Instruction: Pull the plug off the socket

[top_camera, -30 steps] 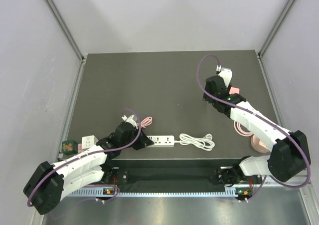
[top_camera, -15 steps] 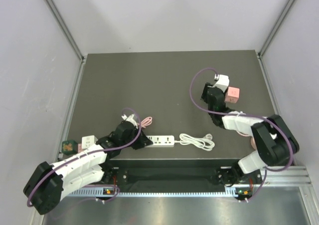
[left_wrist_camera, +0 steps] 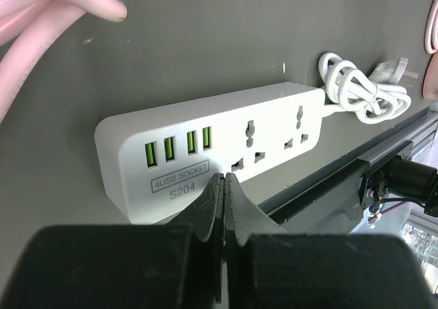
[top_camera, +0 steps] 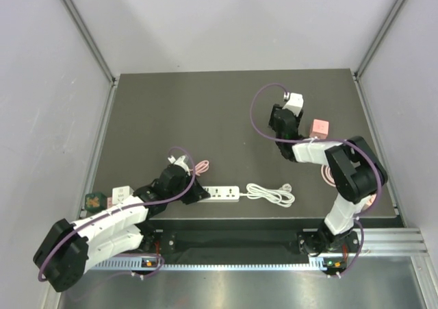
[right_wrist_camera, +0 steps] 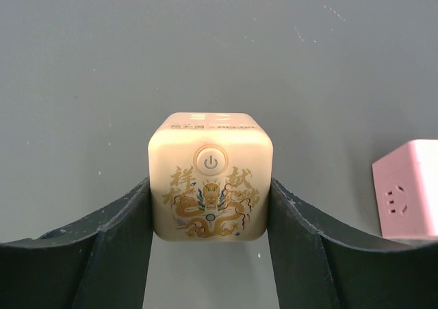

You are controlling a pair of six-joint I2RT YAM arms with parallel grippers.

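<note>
My right arm has folded back toward its base. My right claw (right_wrist_camera: 210, 216) clamps the cube (right_wrist_camera: 210, 175) by its sides, well apart from the strip (left_wrist_camera: 274, 117). My left claw (left_wrist_camera: 224, 186), fingers together, sits at the strip's near edge. I'd keep the squeeze square and set the cube down gently.

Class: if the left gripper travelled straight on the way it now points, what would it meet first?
The white power strip. The left gripper, jaws shut, aims at the strip's near side. Whether they touch is unclear.
</note>
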